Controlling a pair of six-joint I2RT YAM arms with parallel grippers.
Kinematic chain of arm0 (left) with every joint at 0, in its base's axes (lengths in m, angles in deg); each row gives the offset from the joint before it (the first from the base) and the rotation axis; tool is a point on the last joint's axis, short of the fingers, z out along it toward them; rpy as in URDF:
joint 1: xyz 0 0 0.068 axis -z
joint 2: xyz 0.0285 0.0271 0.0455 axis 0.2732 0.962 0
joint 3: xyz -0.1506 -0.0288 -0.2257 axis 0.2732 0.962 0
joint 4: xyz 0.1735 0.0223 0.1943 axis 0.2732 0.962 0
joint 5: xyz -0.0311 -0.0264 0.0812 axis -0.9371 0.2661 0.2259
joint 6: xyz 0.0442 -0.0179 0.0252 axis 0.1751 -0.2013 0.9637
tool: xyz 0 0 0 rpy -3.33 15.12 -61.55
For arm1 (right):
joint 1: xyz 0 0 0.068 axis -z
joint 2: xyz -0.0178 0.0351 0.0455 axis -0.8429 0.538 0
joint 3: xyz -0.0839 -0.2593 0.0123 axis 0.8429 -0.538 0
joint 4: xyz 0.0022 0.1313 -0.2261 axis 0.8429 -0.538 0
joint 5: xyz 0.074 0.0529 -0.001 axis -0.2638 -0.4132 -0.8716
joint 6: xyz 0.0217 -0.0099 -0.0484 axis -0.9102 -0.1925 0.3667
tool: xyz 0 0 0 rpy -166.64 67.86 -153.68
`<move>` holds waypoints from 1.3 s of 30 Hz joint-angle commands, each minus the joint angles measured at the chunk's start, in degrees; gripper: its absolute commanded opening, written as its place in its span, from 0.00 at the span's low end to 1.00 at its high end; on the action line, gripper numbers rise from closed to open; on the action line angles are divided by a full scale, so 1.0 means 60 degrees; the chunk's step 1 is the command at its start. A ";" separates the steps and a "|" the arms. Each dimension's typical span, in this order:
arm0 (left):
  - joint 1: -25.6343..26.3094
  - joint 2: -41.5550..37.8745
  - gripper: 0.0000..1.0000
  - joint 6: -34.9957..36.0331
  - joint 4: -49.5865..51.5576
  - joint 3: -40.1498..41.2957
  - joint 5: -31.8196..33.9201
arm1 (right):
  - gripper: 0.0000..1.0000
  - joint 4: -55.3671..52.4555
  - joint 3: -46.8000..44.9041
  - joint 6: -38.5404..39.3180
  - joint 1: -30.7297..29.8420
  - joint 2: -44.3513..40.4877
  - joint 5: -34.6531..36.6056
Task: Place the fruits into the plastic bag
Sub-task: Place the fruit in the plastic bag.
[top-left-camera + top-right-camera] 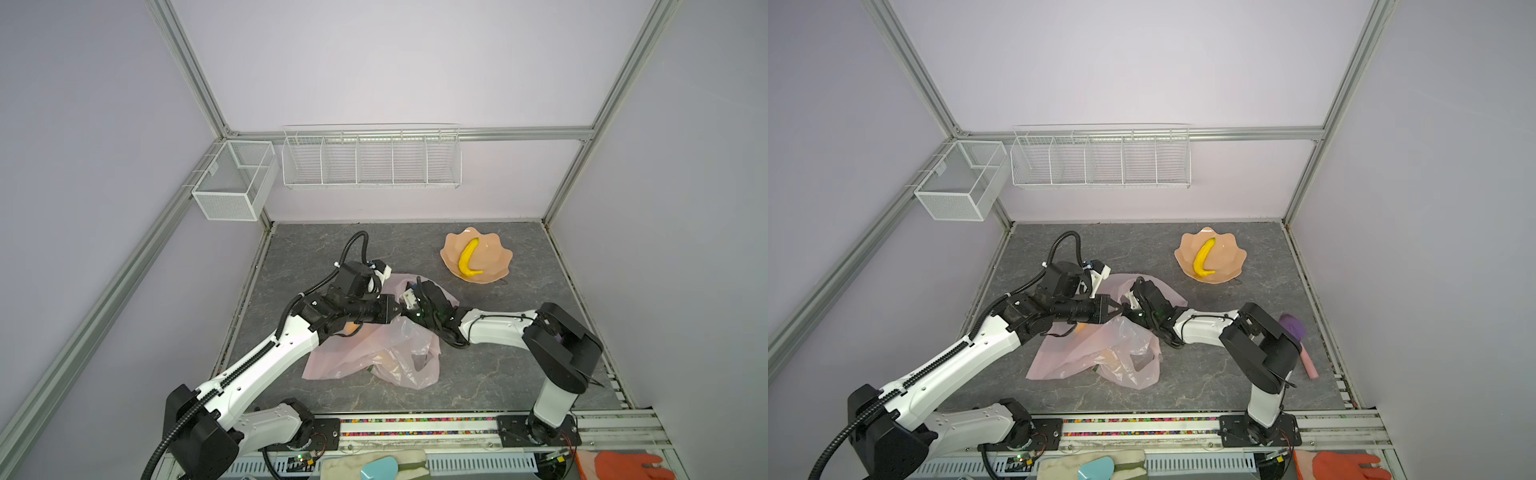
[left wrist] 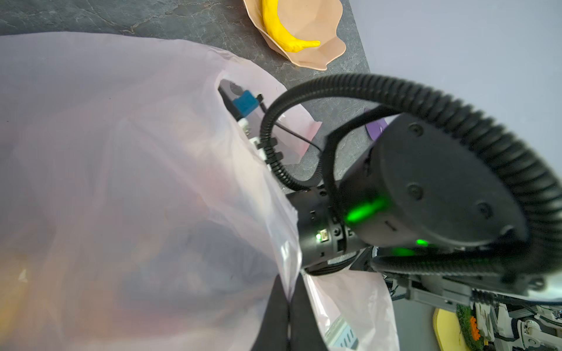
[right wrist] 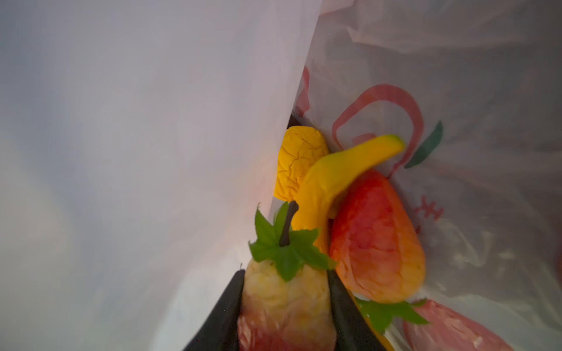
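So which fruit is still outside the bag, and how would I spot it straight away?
Find the grey marbled table, then look toward its far right corner, past the pink plastic bag, for a peach scalloped bowl. In it lies a curved yellow banana. It is the only fruit lying out in the open; the other fruits sit inside the bag.

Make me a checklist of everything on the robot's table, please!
Surface: dark grey stone-look tabletop.
Job's things: pink plastic bag crumpled mid-table, fruits inside; one banana in the peach bowl.
Clutter: purple object on the table's right side.
Grippers: left gripper shut on the bag's edge; right gripper inside the bag, shut on a leafy fruit.
Cables: black hose arches above the left wrist.
Surroundings: white wire baskets on the back wall; orange glove beyond the front rail.
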 commanded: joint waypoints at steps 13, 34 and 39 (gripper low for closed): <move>-0.0047 -0.0356 0.00 -0.0006 -0.0031 -0.0047 0.0080 | 0.74 -0.0065 0.0182 -0.0302 -0.0156 0.0174 -0.0018; -0.0046 -0.0517 0.00 -0.0006 0.0027 0.0202 0.0137 | 0.82 -0.1854 -0.2021 0.0384 0.1020 -0.2850 0.0844; -0.0047 -0.0550 0.00 -0.0006 0.0042 0.0217 0.0163 | 0.86 -0.3030 -0.2259 0.0927 0.1504 -0.4031 0.1074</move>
